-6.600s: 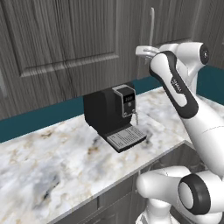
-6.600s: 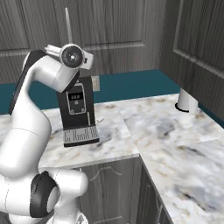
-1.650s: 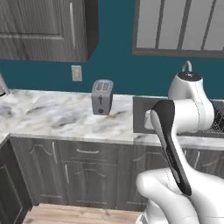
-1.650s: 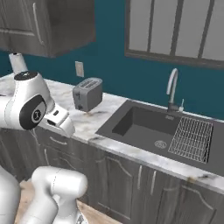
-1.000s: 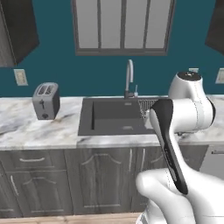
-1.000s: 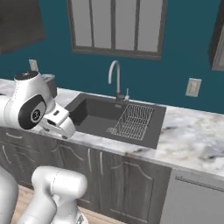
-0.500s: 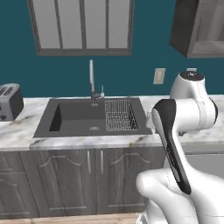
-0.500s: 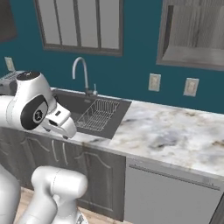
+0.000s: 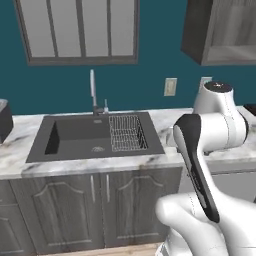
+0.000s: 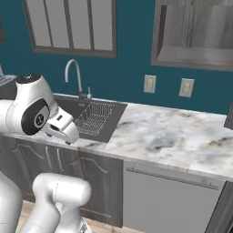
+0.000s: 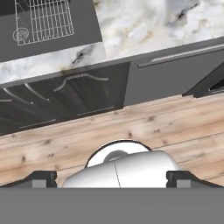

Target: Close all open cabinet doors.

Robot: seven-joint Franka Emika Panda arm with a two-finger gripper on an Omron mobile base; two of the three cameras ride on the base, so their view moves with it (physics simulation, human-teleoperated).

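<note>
Open-fronted cabinet, no open door in view: high on the wall, above the marble counter (image 10: 173, 132) and to the right of the sink (image 9: 80, 135). In the right base view only the frame shows at the left edge of the cabinet's opening. A shelf and bare wood interior show behind it.
Same cabinet, left base view: the dark side wall sits at the upper right, with the open carcass beside it.
Arm posture: raised, with the wrist above counter height, and well apart from the cabinet.
Gripper (image 11: 111, 177): fingertips (image 11: 41, 178) stand far apart at the two lower corners of the hand view, nothing between them. It holds nothing and points down at the wooden floor (image 11: 131, 131) and base-cabinet fronts.
Step in hand: judged to be the approach to this wall cabinet; no contact with any door yet.
Advice, positioning: stop the base squarely before the opening, near enough that the raised arm reaches any open door's free edge without full stretch.
Advice, contact: keep the hand above counter height, then come at the outer face of such a door near its free edge, far from the hinge, where a push turns it most easily.
Advice, push: a flat push with the open fingers or the hand's side should do; no grip appears necessary.
Risk: sweeping the arm up too near the counter could strike the faucet (image 9: 93, 90) or the counter edge.
Handle: cannot be made out on this cabinet.
</note>
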